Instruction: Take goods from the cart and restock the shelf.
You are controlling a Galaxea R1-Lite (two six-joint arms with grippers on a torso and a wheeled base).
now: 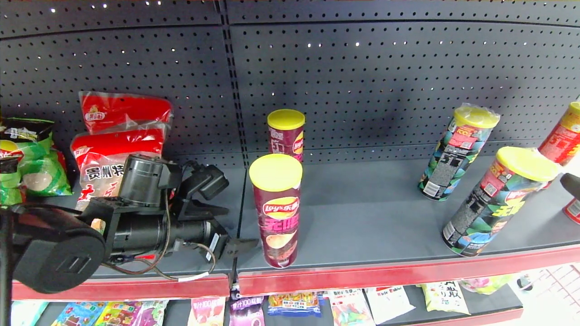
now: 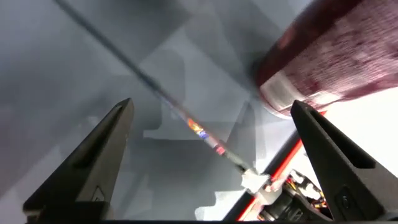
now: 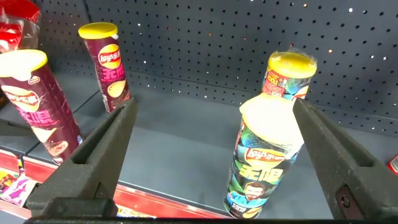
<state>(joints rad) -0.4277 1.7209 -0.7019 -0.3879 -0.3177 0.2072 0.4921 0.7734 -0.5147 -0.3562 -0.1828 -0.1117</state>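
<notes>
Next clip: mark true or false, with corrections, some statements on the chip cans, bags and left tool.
1. Both the front maroon can and rear maroon can stand upright on the shelf. True.
2. The left tool is shut on the front maroon can. False: it is open, beside that can.
3. The multicoloured cans have yellow lids. True.
4. The red bags sit right of the maroon cans. False: they sit left.
</notes>
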